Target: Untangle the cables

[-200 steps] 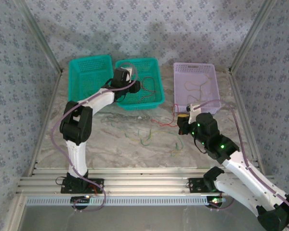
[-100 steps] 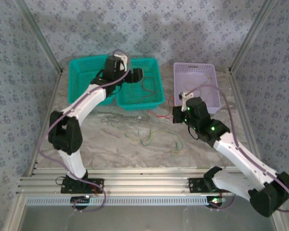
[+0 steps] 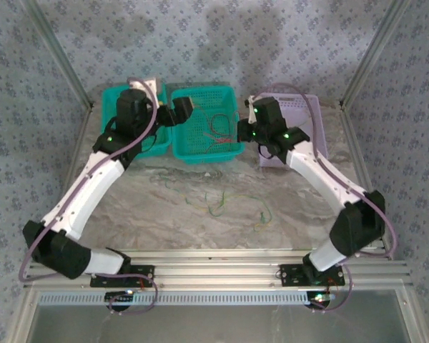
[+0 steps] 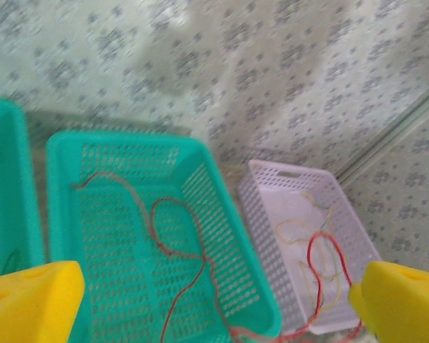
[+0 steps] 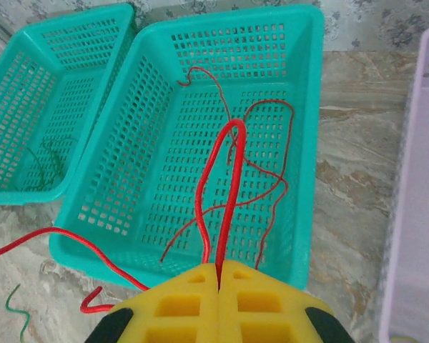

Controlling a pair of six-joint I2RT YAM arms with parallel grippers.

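Over the far half of the marble-patterned table top [image 3: 164, 193], both arms reach toward a row of three perforated plastic baskets.

Wrist view, the right gripper [image 5: 219, 275]: its blocky yellow fingers [image 5: 179, 304] are pressed flat together with no gap, pinching a thin red cable [image 5: 229, 164] as a doubled strand. The loop rises from the pads and arches above the floor of the middle teal rectangular basket [image 5: 307, 86]. Several dark-red strands [image 5: 272, 101] lie inside that basket; whether they belong to the same wire cannot be told. A bright red run [image 5: 53, 231] crosses the marble just beside the basket's near left corner. A short green wire end [image 5: 11, 304] lies near it.

Top view: the right gripper [image 3: 244, 130] sits at the middle basket's right rim, between it and the lilac rectangular basket [image 3: 309, 107]. The left gripper [image 3: 182, 111] hangs over the junction of the left teal rectangular basket [image 3: 111, 103] and the middle one.

Wrist view, the left gripper [image 4: 216, 307]: its yellow fingers [image 4: 28, 300] sit at opposite lower corners, spread wide, nothing between them. Below it, cream wires [image 4: 297, 229] coil in the lilac basket, with a red loop [image 4: 322, 250] crossing them.

The left teal basket holds a thin green wire [image 5: 39, 161]. Loose green and yellow wires [image 3: 214, 207] lie on the open table between the arms, well apart from both grippers.
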